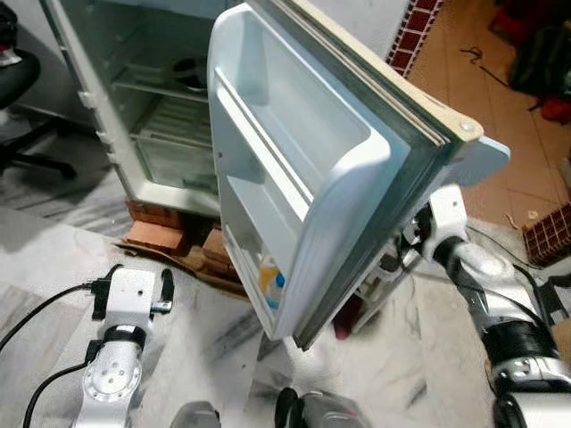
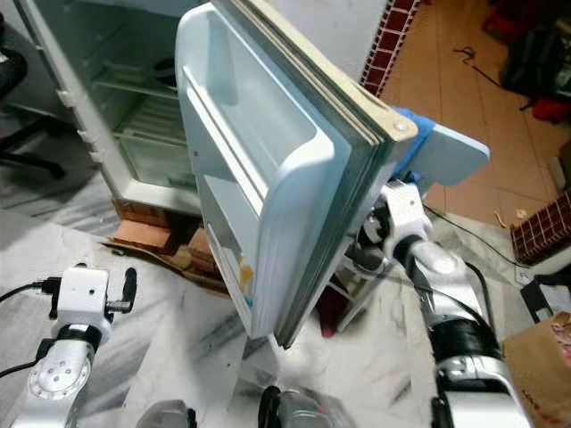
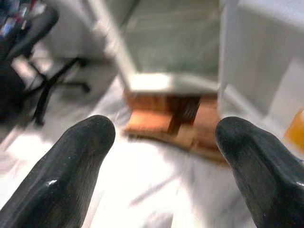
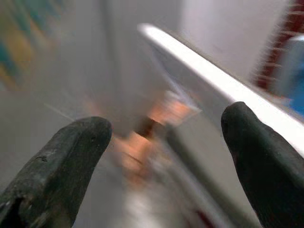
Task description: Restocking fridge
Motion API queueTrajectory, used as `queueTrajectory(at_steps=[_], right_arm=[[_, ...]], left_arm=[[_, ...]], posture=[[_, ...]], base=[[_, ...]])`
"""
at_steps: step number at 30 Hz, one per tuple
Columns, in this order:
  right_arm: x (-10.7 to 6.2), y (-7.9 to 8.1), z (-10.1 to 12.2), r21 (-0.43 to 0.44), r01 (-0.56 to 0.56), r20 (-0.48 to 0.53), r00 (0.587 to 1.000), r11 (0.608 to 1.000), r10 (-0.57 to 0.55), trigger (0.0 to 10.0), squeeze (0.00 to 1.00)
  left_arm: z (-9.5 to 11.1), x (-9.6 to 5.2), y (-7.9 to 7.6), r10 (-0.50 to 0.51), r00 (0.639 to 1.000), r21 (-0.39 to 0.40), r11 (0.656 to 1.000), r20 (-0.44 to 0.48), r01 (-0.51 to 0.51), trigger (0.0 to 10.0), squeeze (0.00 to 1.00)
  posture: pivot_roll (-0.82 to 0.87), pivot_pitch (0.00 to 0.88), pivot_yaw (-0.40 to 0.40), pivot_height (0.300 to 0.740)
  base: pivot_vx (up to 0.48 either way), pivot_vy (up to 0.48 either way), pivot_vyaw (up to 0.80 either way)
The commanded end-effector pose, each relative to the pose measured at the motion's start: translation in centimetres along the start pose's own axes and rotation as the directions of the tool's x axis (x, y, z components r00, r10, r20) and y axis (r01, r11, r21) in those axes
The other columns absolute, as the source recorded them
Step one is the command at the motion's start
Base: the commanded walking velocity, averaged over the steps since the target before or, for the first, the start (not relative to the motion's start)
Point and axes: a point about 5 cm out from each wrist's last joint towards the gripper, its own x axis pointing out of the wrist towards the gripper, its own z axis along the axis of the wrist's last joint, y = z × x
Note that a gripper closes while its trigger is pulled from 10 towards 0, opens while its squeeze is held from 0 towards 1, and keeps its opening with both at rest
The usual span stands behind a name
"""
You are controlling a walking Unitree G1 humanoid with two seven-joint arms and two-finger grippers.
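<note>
At the far left a black office chair (image 1: 22,85) is standing on the pale marbled floor (image 1: 53,259). The left hand (image 3: 161,166) is hanging low over that floor, its two black fingers (image 3: 71,166) spread wide apart and grasping nothing; its wrist view is looking toward the base of the fridge.

The fridge (image 1: 147,107) is standing open just right of the chair, raised on reddish bricks (image 1: 156,227) with flattened cardboard (image 1: 192,263) lying beside them. Wire shelves and a clear drawer are showing inside the cabinet.

The fridge door (image 1: 312,169) is swinging out toward the camera, its white inner side with moulded racks facing left. In the lowest door rack a yellow and blue bottle (image 1: 270,281) is sitting, partly hidden by the rack's edge.

The right arm (image 1: 500,303) is reaching up behind the door's outer side, and the door is partly hiding its hand in the head views. In the blurred right wrist view the right hand (image 4: 166,161) is released, fingers (image 4: 61,166) wide apart, with a white stand's edge running beyond them.
</note>
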Motion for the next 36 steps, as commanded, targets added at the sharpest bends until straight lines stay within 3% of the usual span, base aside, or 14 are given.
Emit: queueTrajectory(at_steps=[1,4,6,7,8,12,14,17,20,25,27,30,36], right_arm=[[0.3,1.0,1.2,0.066,-0.081,0.063,0.995,0.995,0.077,10.0,0.00],[0.4,3.4,1.9,0.144,-0.256,0.115,0.964,0.956,0.240,10.0,0.00],[-0.5,6.0,2.4,0.180,-0.467,0.151,0.883,0.866,0.445,10.0,0.00],[-1.3,7.8,2.2,0.185,-0.578,0.143,0.816,0.795,0.560,10.0,0.00],[-1.5,8.2,1.8,0.181,-0.596,0.127,0.803,0.782,0.583,10.0,0.00],[-0.1,6.7,-0.5,0.136,-0.430,0.030,0.902,0.892,0.430,10.0,0.00],[0.7,5.2,-1.6,0.098,-0.258,-0.008,0.966,0.961,0.260,10.0,0.00],[1.1,4.2,-1.7,0.099,-0.120,0.012,0.993,0.988,0.119,10.0,0.00],[0.9,3.7,-1.2,0.112,0.009,0.063,0.998,0.994,-0.016,10.0,0.00],[0.7,3.6,-1.2,0.074,0.103,0.115,0.987,0.992,-0.111,10.0,0.00],[0.1,3.8,-2.0,0.083,0.196,0.131,0.970,0.977,-0.206,10.0,0.00],[-0.4,4.3,-2.9,0.094,0.223,0.124,0.964,0.970,-0.234,10.0,0.00],[-0.7,5.1,-3.6,0.098,0.274,0.128,0.950,0.957,-0.285,10.0,0.00]], left_arm=[[-0.6,-0.4,0.6,0.032,0.999,-0.018,0.999,-0.027,-0.033,10.0,0.00],[-1.3,-1.0,1.0,0.036,0.998,-0.016,0.999,-0.047,-0.037,10.0,0.00],[-1.8,-1.3,1.2,0.033,0.998,-0.012,0.999,-0.052,-0.034,10.0,0.00],[-2.2,-1.6,1.2,0.023,0.999,-0.001,1.000,-0.049,-0.023,10.0,0.00],[-2.3,-1.6,1.1,0.017,0.999,0.006,1.000,-0.044,-0.016,10.0,0.00],[-2.3,-2.1,0.9,0.014,0.999,0.014,1.000,-0.035,-0.014,10.0,0.00],[-2.6,-2.5,1.2,0.033,0.999,0.019,0.999,-0.034,-0.033,10.0,0.00],[-3.0,-3.0,1.4,0.048,0.998,0.029,0.998,-0.039,-0.047,10.0,0.00],[-2.8,-2.6,2.4,0.121,0.993,0.065,0.991,-0.006,-0.120,10.0,0.00],[-2.0,-1.8,2.7,0.141,0.990,0.061,0.988,0.018,-0.142,10.0,0.00],[-0.4,-0.5,2.5,0.128,0.988,0.072,0.988,0.081,-0.134,10.0,0.00],[0.8,0.4,2.2,0.104,0.983,0.142,0.982,0.154,-0.126,10.0,0.00],[3.2,2.4,1.7,0.100,0.968,0.081,0.989,0.231,-0.122,10.0,0.00]], posture=[[0.19,0.113,-0.099,0.740],[0.19,0.114,-0.101,0.740],[0.20,0.114,-0.107,0.740],[0.20,0.112,-0.110,0.740],[0.20,0.111,-0.112,0.740],[0.21,0.111,-0.117,0.740],[0.21,0.112,-0.121,0.740],[0.22,0.111,-0.124,0.740],[0.22,0.109,-0.127,0.740],[0.22,0.106,-0.131,0.740],[0.21,0.101,-0.129,0.740],[0.19,0.099,-0.122,0.740],[0.15,0.101,-0.100,0.740]], base=[[0.000,0.000,0.00],[0.000,0.000,0.00],[0.000,0.000,0.00],[0.000,0.000,0.00],[0.000,0.000,0.00],[0.000,0.000,0.00],[0.000,0.000,0.00],[0.000,0.000,0.00],[0.000,0.000,0.00],[0.000,0.000,0.00],[0.000,0.480,0.00],[0.000,0.480,0.00],[0.000,0.480,-0.27]])
